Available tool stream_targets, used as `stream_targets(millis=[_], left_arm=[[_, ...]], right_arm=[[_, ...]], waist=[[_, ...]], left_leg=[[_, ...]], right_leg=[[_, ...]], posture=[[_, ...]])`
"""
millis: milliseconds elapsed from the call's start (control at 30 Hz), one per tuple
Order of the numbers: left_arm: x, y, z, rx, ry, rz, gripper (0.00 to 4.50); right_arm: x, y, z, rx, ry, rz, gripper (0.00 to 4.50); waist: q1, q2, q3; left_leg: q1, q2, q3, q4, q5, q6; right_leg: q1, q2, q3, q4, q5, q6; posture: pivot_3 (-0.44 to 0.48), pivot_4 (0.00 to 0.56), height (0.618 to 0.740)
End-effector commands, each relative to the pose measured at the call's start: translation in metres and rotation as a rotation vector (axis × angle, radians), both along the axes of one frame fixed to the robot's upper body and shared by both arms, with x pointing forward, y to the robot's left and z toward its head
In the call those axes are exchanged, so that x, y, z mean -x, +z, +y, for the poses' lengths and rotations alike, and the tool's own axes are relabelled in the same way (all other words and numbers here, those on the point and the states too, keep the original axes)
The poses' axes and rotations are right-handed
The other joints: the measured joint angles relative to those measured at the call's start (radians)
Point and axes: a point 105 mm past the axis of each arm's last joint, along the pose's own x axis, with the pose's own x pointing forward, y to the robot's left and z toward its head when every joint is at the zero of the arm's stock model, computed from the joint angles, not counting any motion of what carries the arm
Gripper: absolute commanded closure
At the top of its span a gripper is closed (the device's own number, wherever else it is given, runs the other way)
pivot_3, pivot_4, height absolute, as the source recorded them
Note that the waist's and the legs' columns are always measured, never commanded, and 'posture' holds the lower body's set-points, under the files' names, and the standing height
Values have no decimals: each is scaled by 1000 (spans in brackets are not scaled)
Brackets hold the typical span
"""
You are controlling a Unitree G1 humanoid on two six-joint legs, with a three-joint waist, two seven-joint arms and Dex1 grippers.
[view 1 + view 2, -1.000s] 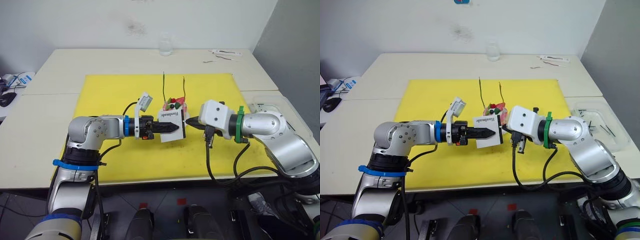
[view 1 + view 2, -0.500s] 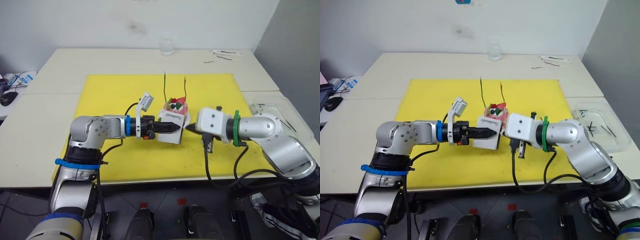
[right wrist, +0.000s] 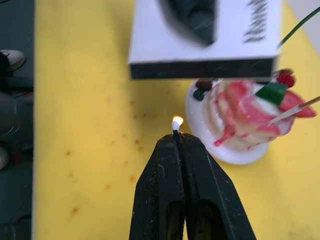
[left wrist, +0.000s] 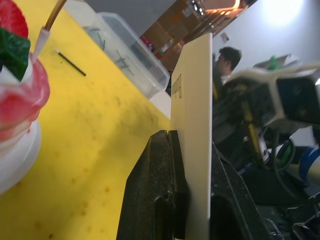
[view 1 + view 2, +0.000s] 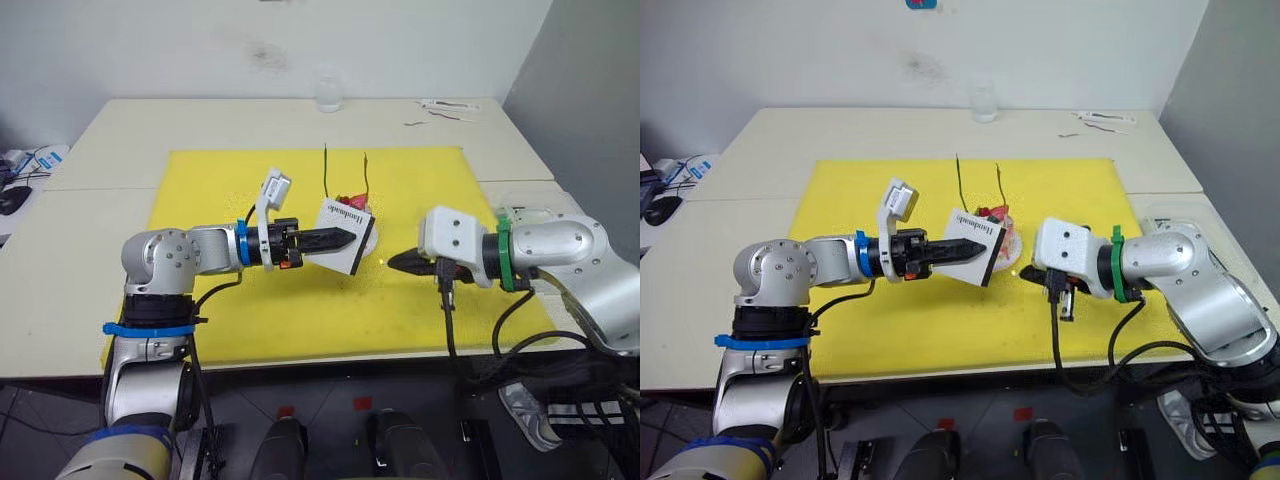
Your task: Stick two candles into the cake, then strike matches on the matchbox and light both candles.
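My left gripper [image 5: 338, 238] is shut on the white matchbox [image 5: 348, 240], holding it tilted above the yellow mat, just in front of the cake. The black striking strip [image 3: 200, 68] faces my right gripper. The pink-and-white cake [image 3: 247, 112] sits on its small white plate [image 3: 200, 122]. A greenish candle [image 5: 325, 170] and a tan candle [image 5: 366, 172] stand upright in it. My right gripper [image 3: 176, 136] is shut on a match [image 3: 175, 132] whose tip carries a small flame [image 3: 177, 120]. It hovers to the right of the matchbox and apart from it.
The yellow mat [image 5: 210, 180] covers the middle of the beige table. A clear glass [image 5: 329, 92] stands at the back. A clear bin [image 5: 530, 215] holding dark sticks sits at the right. A loose match [image 4: 70, 62] lies on the mat past the cake.
My right gripper has pulled away rightward from the matchbox, and its match now burns. My left gripper has lifted and tilted the matchbox slightly.
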Motion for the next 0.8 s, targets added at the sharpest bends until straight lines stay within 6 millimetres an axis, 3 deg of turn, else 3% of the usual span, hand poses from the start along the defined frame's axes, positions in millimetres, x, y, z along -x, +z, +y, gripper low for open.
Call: stream_targets(millis=[33, 267, 400, 633, 800], left_arm=[[3, 6, -3, 7, -10, -40, 4024], [-1, 8, -2, 12, 19, -41, 4024], [-5, -1, 12, -34, 70, -31, 4024], [17, -16, 25, -105, 23, 8, 4024], [21, -21, 24, -109, 24, 6, 4024]], right_arm=[[-1, 18, 6, -46, -13, -91, 4438], [0, 13, 9, -63, -21, -87, 4438], [2, 14, 6, -62, -22, -84, 4438], [-17, 55, 29, -272, -48, -143, 4438], [-48, 82, 53, -411, -110, -242, 4438]], waist=[[1, 0, 0], [1, 0, 0], [1, 0, 0], [-13, 0, 0], [-8, 0, 0]], left_leg=[[0, 0, 0, 0, 0, 0], [-1, 0, 0, 0, 0, 0], [-1, 0, 0, 0, 0, 0], [0, 1, 0, -1, 0, 0], [1, 0, 0, 0, 0, 0]], right_leg=[[0, 0, 0, 0, 0, 0], [0, 0, 0, 0, 0, 0], [0, 0, 0, 0, 0, 0], [-1, 0, 0, 2, 0, 0], [0, 0, 0, 2, 0, 0]], posture=[[0, 150, 740], [0, 150, 740], [0, 150, 740], [0, 150, 740], [0, 150, 740]])
